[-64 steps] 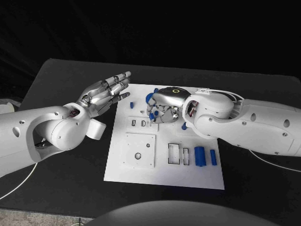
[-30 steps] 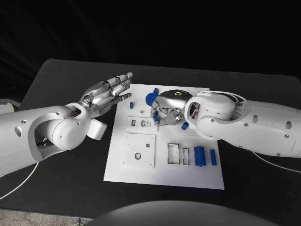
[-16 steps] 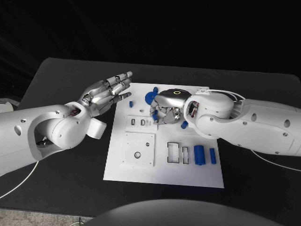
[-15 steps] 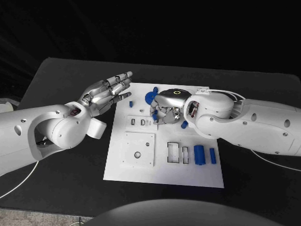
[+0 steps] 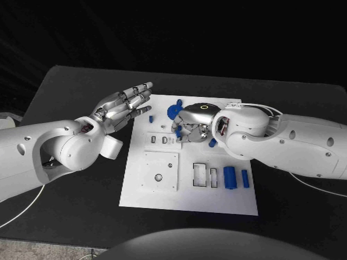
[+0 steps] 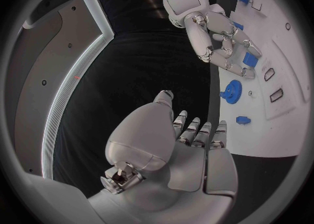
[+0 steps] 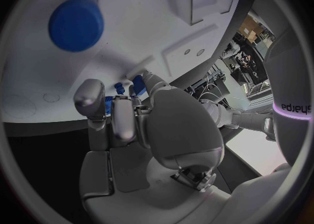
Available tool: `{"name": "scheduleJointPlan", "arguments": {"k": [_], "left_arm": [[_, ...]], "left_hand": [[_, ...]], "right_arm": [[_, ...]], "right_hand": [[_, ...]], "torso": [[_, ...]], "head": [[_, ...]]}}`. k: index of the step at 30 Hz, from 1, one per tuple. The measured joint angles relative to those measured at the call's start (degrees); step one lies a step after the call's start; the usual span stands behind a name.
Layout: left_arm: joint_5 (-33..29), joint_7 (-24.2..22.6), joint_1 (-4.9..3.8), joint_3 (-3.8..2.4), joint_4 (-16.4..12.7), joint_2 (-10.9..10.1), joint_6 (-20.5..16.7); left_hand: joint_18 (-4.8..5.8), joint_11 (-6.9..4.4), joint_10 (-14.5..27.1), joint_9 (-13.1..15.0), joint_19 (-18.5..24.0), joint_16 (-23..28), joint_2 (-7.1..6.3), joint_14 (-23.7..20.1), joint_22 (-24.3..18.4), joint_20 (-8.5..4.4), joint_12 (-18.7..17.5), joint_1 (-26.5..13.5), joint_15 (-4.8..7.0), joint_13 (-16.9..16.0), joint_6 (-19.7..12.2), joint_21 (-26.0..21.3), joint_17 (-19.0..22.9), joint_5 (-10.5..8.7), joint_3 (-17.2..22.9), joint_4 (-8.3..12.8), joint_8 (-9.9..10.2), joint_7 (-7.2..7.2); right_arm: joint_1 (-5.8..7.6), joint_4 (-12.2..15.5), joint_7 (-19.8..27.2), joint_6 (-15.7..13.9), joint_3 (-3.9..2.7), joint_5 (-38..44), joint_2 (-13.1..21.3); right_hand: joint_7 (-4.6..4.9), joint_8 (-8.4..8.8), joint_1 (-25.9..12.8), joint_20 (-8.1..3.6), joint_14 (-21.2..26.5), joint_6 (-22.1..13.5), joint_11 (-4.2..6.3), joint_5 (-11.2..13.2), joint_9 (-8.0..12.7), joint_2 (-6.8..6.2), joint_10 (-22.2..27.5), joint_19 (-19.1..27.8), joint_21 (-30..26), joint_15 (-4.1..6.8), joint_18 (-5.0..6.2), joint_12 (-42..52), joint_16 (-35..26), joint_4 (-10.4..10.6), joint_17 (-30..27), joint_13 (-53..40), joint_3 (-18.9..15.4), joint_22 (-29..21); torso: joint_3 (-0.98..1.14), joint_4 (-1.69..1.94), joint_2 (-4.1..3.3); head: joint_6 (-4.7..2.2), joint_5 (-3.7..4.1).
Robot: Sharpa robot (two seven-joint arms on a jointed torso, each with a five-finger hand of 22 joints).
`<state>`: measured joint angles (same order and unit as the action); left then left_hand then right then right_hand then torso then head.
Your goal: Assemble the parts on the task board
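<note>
the right silver hand [image 5: 193, 123] is curled down over the far half of the white task board [image 5: 191, 200], its fingers [image 7: 124, 110] pinching a small blue part [image 7: 138, 85] against the plate. at its ten o'clock stands a round blue gear-like part [image 5: 172, 112]. the left silver hand [image 5: 120, 108] hovers released, fingers spread, over the board's nine o'clock edge above the black desk [image 5: 72, 92]. two blue cylinder parts [image 5: 236, 178] lie at five o'clock of the right hand.
</note>
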<state>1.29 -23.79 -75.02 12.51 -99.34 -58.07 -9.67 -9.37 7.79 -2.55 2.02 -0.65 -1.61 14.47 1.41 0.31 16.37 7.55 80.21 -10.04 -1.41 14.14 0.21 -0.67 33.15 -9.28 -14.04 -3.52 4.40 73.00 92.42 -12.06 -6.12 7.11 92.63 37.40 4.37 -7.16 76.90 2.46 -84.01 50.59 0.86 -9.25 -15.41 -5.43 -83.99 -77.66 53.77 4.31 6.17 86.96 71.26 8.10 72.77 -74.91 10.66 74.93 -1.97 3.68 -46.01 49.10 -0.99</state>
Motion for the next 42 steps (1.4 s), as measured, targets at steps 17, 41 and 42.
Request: {"name": "scheduleJointPlan", "arguments": {"k": [17, 41, 42], "left_arm": [[0.01, 0.10, 0.02, 0.03, 0.17, 0.03, -0.07], [10.94, 2.66, -6.06, -0.20, -2.36, 0.02, -11.95], [11.86, 3.06, -6.24, -0.20, -2.37, 0.13, -12.76]], "left_hand": [[0.00, 0.00, 0.00, -0.01, 0.00, 0.00, 0.00, 0.19, -0.01, 0.00, 0.00, 0.00, -0.19, 0.01, 0.20, 0.00, 0.01, 0.00, 0.00, 0.00, 0.00, 0.20], [0.01, 3.99, -28.46, 2.31, -42.10, -40.77, -5.61, 39.96, 10.89, -1.25, 42.60, 6.52, 0.92, -13.18, 17.75, 24.91, -11.47, -1.52, 4.54, 1.20, -7.61, 4.54], [-0.46, 2.77, -30.60, 2.73, -44.62, -44.27, -6.05, 42.62, 12.03, -2.20, 46.01, 6.96, 2.20, -15.09, 20.82, 27.22, -13.11, -1.29, 5.01, 1.19, -9.02, 5.06]], "right_arm": [[0.72, 1.69, 1.19, -2.86, 0.10, -2.51, 2.42], [8.81, 8.47, 2.62, -4.97, 0.09, -33.91, 16.26], [8.81, 8.39, 2.61, -4.83, 0.13, -34.11, 16.32]], "right_hand": [[-1.21, 3.20, -3.66, -0.22, 0.00, -6.88, 0.43, 6.15, 3.73, -3.05, 0.00, -0.23, -1.11, 0.00, 0.00, -0.66, 0.00, 4.78, -0.16, 0.00, -4.45, -0.01], [1.66, 1.50, -7.17, 0.03, 0.00, -4.39, -0.96, 6.15, 5.04, -0.40, -0.06, -0.03, -2.30, -0.83, 0.00, -1.18, 1.51, 8.53, 1.30, -0.04, -15.31, -0.02], [1.65, 1.17, -6.88, 0.21, 0.00, -3.98, -1.03, 6.15, 5.03, 0.52, 0.01, -0.21, -2.30, -0.83, 0.00, -1.18, 1.51, 8.52, 1.30, -0.04, -15.30, -0.03]], "torso": [[0.08, -0.02, 0.08], [1.49, -1.06, 1.32], [1.64, -1.16, 1.45]], "head": [[-0.46, -0.25], [-0.22, -1.72], [-0.19, -1.82]]}}
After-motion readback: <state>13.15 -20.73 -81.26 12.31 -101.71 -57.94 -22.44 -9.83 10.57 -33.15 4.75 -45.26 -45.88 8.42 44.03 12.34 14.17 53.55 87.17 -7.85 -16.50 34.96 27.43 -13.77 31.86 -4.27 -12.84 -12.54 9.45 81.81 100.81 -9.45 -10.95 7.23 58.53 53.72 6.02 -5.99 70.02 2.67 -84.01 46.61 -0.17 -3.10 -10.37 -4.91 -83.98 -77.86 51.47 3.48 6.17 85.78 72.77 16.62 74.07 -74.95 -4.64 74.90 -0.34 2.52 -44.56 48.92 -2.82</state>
